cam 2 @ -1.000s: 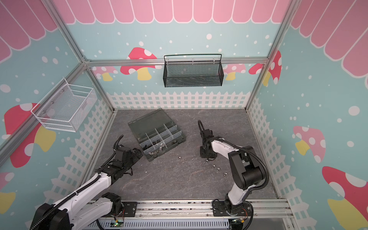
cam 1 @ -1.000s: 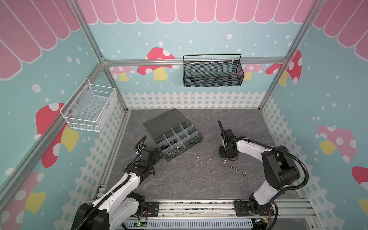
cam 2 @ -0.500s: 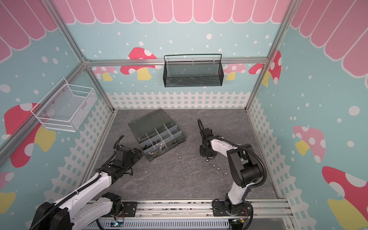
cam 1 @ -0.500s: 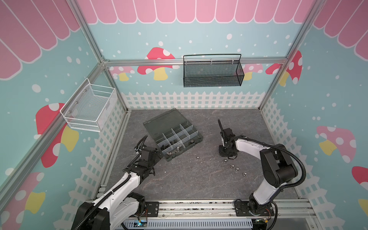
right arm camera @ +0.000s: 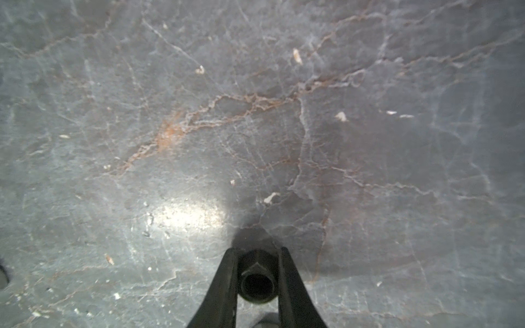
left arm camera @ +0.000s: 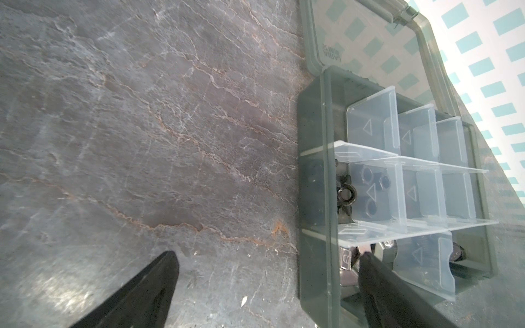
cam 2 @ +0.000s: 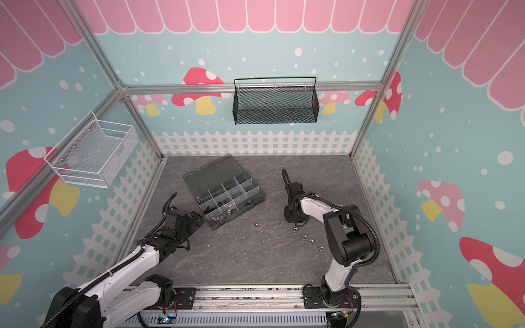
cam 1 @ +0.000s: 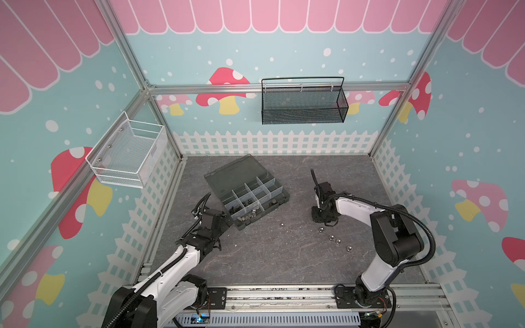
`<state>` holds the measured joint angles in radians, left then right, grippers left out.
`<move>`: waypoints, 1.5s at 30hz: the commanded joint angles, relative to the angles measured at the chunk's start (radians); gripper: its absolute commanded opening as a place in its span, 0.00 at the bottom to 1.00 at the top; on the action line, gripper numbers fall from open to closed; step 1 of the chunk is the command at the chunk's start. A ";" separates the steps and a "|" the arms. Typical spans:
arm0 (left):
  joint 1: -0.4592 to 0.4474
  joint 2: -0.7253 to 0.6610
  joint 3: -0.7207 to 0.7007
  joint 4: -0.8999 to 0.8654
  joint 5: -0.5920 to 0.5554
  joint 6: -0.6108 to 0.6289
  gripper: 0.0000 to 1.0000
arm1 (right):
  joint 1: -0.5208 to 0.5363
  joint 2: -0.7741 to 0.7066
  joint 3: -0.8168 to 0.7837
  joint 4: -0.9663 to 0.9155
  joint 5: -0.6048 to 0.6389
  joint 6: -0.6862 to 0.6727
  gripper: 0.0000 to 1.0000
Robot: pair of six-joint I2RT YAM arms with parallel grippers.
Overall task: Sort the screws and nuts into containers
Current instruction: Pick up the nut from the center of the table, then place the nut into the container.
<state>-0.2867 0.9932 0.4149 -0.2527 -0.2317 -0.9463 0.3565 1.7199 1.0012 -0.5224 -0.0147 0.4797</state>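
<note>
Counter (cam 1: 270,255): grey slate pattern with rust-brown veins. Organizer box (cam 1: 279,200): dark grey, smoky lid, translucent whitish dividers. Loose nuts (cam 1: 338,241): shiny silver. Wall baskets: one black mesh (cam 1: 304,113), one white wire (cam 1: 127,159).

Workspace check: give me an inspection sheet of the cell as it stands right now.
Surface: dark grey stone-look tabletop, small pale specks in the right wrist view.
Job's things: dark grey plastic organizer box, lid open, hardware in the near compartments; five shiny silver domed nuts loose on the tabletop.
Clutter: nothing seen.
Grippers: left gripper open at the box's near corner; right gripper shut on a dark hex nut.
Cables: black cables along both arms.
Surroundings: black mesh wall basket, white wire mesh wall basket.
</note>
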 commanded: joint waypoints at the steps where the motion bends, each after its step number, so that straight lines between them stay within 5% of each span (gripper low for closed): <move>1: 0.010 0.002 0.020 0.001 -0.017 -0.008 1.00 | 0.020 -0.034 -0.004 -0.030 -0.038 0.011 0.05; 13: 0.011 -0.004 0.013 0.000 -0.017 -0.011 1.00 | 0.232 -0.011 0.223 -0.057 0.042 0.017 0.03; 25: 0.012 -0.012 0.010 0.004 -0.012 -0.010 1.00 | 0.435 0.321 0.723 -0.026 0.047 -0.069 0.02; 38: 0.012 -0.021 0.010 0.007 -0.010 -0.011 1.00 | 0.496 0.634 1.104 -0.047 0.030 -0.172 0.02; 45: 0.023 -0.046 0.007 -0.015 -0.027 -0.012 1.00 | 0.496 0.699 1.184 -0.078 0.044 -0.191 0.20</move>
<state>-0.2783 0.9722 0.4149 -0.2535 -0.2325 -0.9463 0.8509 2.3966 2.1487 -0.5682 0.0185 0.3195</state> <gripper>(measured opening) 0.997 0.218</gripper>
